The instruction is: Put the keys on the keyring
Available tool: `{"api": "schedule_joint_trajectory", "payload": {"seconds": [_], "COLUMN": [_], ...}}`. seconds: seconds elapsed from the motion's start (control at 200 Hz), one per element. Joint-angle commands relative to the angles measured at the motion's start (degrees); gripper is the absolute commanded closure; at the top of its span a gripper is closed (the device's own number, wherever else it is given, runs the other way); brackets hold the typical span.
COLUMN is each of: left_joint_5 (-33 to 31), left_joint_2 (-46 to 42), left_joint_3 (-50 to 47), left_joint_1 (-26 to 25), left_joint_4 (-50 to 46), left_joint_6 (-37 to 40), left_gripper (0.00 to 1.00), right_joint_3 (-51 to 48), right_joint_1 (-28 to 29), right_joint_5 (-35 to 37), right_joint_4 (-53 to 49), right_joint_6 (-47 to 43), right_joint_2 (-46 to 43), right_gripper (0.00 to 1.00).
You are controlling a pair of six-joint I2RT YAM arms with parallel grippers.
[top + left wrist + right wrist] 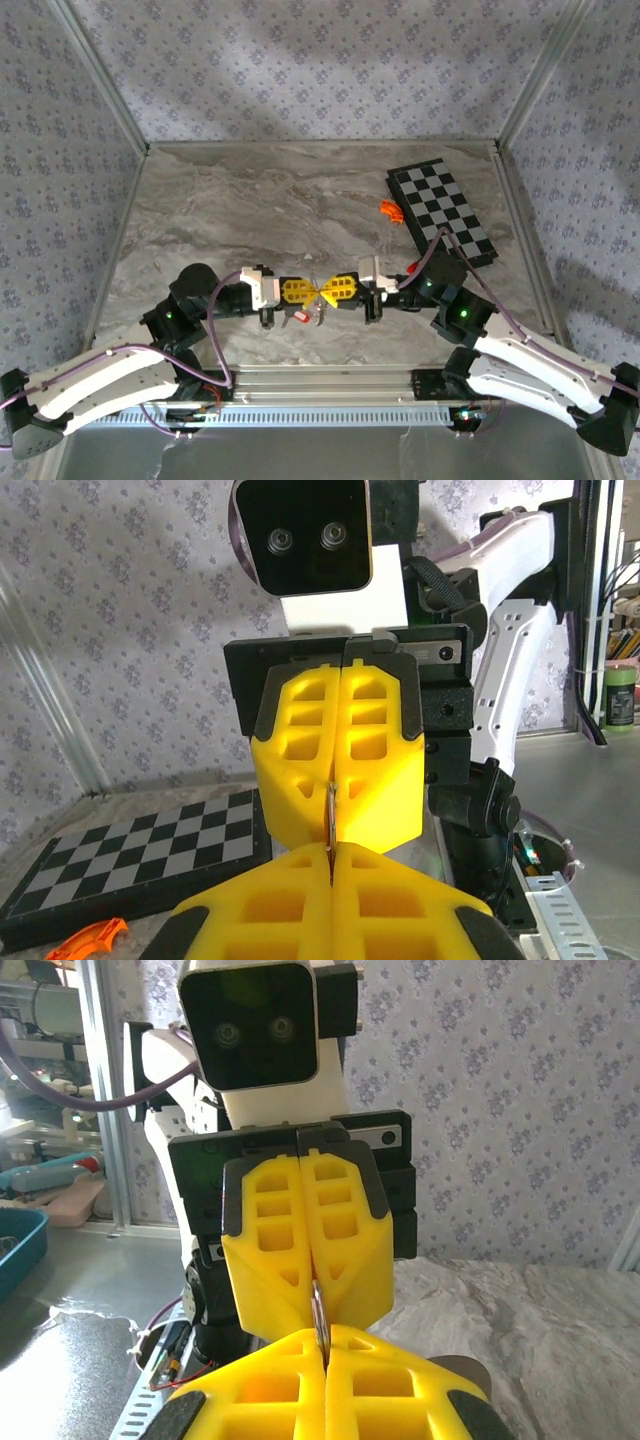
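Observation:
My two yellow-fingered grippers meet tip to tip over the near middle of the table, the left gripper [311, 290] facing the right gripper [331, 290]. A thin silvery keyring [331, 810] stands edge-on between them. In the left wrist view my left gripper [331, 852] is shut on its lower edge, and the opposite fingers [375, 770] close on its upper part. In the right wrist view my right gripper [324, 1345] is likewise shut on the keyring [319, 1318]. A tiny red-headed key [300, 316] shows just below the left fingers; I cannot tell whether it hangs or lies on the table.
A black-and-white checkerboard [445, 212] lies at the back right, with an orange curved piece [391, 210] by its left edge. Both show in the left wrist view too, the checkerboard [130, 850] and the orange piece [90, 940]. Patterned walls enclose the marble table [250, 210].

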Motion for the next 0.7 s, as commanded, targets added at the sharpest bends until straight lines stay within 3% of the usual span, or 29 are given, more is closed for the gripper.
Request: {"api": "schedule_joint_trajectory", "payload": {"seconds": [0.0,0.075,0.18,0.455,0.695], "left_joint_5": [-1.9,-3.7,-5.3,-7.3,-6.6], "left_joint_2": [-0.8,-0.8,-0.5,0.7,1.2], "left_joint_3": [3.9,5.4,6.9,10.7,11.3], "left_joint_1": [-0.2,-0.2,-0.2,-0.2,-0.2], "left_joint_4": [-5.2,-9.8,-15.1,-24.8,-26.0], "left_joint_6": [2.3,4.2,6.5,10.7,11.0], "left_gripper": [1.0,1.0,1.0,1.0,1.0], "right_joint_3": [0.6,1.6,2.2,4.3,5.0], "right_joint_1": [1.2,2.3,3.7,6.1,7.6], "right_joint_5": [5.4,9.2,13.5,18.5,19.5], "right_joint_4": [-2.0,-6.0,-9.1,-14.6,-15.0], "right_joint_6": [-1.9,-4.4,-6.5,-10.2,-11.2], "right_joint_2": [-1.7,-2.3,-3.2,-2.3,-0.8], "right_gripper": [0.85,0.74,0.68,0.7,0.71]}}
